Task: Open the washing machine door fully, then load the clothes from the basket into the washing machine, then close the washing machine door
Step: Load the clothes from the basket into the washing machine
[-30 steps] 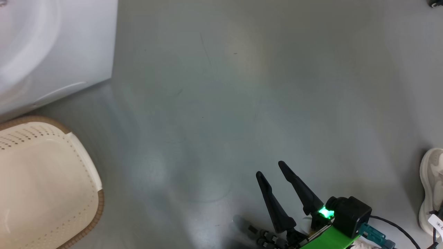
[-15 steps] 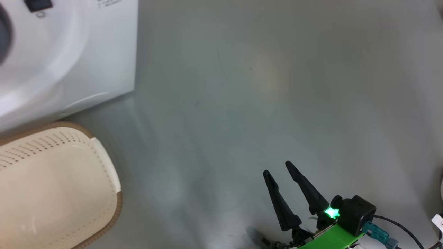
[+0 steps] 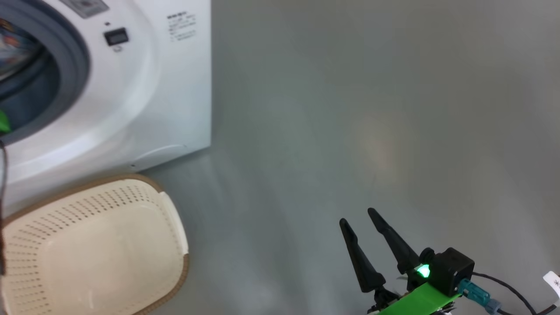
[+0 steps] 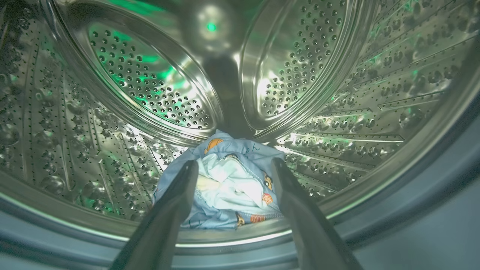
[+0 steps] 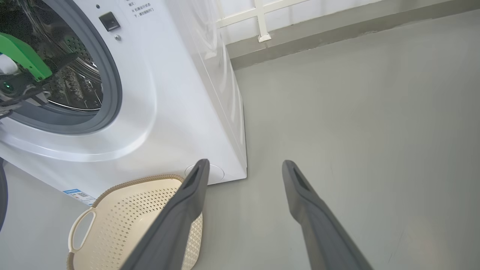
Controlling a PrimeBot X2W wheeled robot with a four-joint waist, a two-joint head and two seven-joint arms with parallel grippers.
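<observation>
1. Right gripper (image 3: 356, 215): in the head view we find it at 5 o'clock, above the grey floor (image 3: 350, 109). Its two dark fingers stand wide apart with nothing between them. A green light glows at their base.

2. Basket (image 3: 109, 180): we find it at 8 o'clock in the head view, on the floor, well apart from the right gripper. Its perforated walls and plain cream bottom are in view. In the right wrist view it sits at 7 o'clock, partly behind one finger, just in front of the washer's lower front panel.

3. Washer (image 3: 166, 87): it stands at 10 o'clock in the head view, just beyond the basket. Its round opening, ringed by a grey gasket (image 3: 83, 57), is uncovered. A small blue label (image 5: 78, 195) sits low on the front panel.

4. Left gripper (image 4: 234, 162): its wrist view looks into the steel drum (image 4: 150, 86). The fingers are spread wide and grip nothing.

5. Clothes (image 4: 232, 187): a blue bear-print bundle lies on the drum's lower wall at 6 o'clock, between and beyond the left fingertips. We cannot tell whether the tips touch the fabric.
</observation>
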